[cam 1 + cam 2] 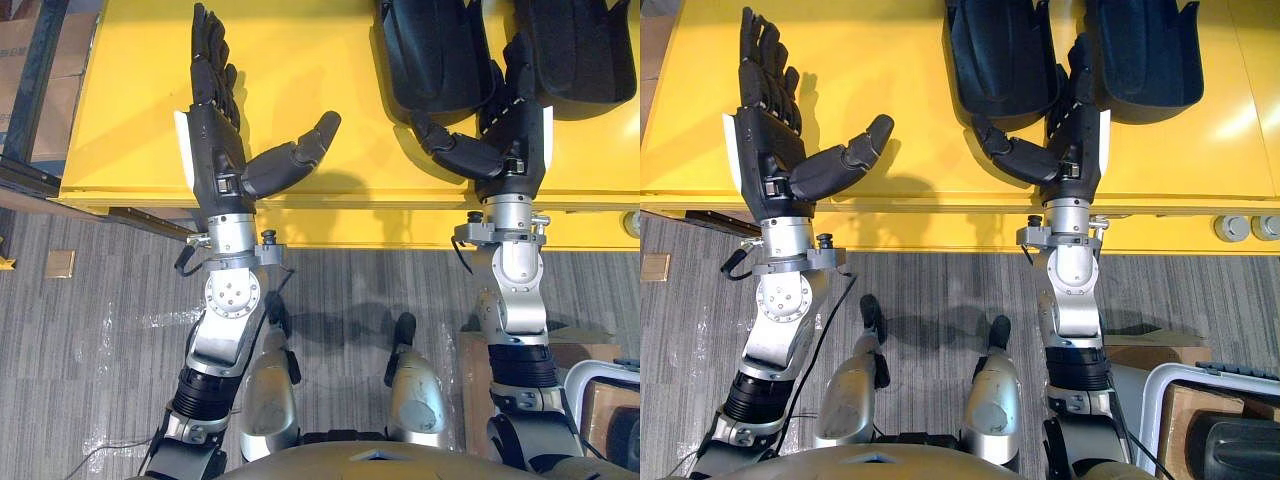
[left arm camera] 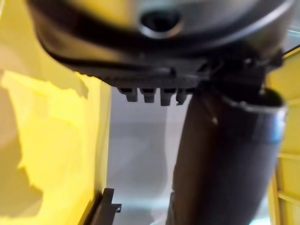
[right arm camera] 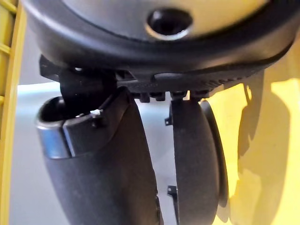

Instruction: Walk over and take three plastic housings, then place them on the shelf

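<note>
At the yellow table's [image 1: 330, 60] near edge: left hand [image 1: 215, 140], fingers straight, thumb spread, empty.
Also at the near edge: right hand [image 1: 1080, 140], fingers straight between both housings, thumb splayed, gripping nothing.
Beside the right hand's fingers: left housing [image 1: 1000, 50], right housing [image 1: 1150, 50], black, side by side.

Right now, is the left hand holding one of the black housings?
No, the left hand is open over the bare yellow surface, well apart from the two black housings near the right hand.
</note>
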{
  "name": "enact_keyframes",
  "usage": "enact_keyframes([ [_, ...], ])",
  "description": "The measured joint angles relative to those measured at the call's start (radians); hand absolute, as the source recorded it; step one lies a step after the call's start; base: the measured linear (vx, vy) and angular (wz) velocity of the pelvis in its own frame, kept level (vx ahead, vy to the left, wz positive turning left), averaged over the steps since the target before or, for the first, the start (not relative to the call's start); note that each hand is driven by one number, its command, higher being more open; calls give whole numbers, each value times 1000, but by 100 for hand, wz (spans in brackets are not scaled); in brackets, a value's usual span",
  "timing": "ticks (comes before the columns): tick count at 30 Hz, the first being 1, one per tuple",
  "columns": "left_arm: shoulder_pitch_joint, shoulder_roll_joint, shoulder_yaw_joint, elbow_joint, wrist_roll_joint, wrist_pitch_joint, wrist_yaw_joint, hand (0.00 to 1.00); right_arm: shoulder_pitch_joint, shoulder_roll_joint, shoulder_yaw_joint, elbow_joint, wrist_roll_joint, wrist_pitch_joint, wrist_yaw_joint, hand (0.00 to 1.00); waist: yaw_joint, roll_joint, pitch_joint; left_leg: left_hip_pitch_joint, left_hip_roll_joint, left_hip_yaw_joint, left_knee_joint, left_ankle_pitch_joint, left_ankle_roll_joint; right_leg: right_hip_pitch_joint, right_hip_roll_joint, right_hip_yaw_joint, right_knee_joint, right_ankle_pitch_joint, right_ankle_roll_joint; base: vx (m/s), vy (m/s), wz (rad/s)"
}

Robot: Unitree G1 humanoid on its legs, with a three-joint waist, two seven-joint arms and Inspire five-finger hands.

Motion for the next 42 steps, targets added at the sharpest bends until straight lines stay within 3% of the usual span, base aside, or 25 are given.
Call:
enact_keyframes([
  [22, -1, 0, 0, 0, 0, 18, -3, 100, 1, 0, 1, 6, 46, 2, 123, 100, -3, -11, 6, 8, 1, 9, 0, -3, -1, 3, 0, 8, -2, 2, 3, -1, -12, -1],
  [42, -2, -6, -3, 24, 0, 21, -13, 100, -9, 0, 6, 16, 5, 2, 94, 100, -4, -14, 6, 8, 1, 6, -1, 0, 0, 7, 0, 5, -2, 3, 3, 0, 0, 0],
])
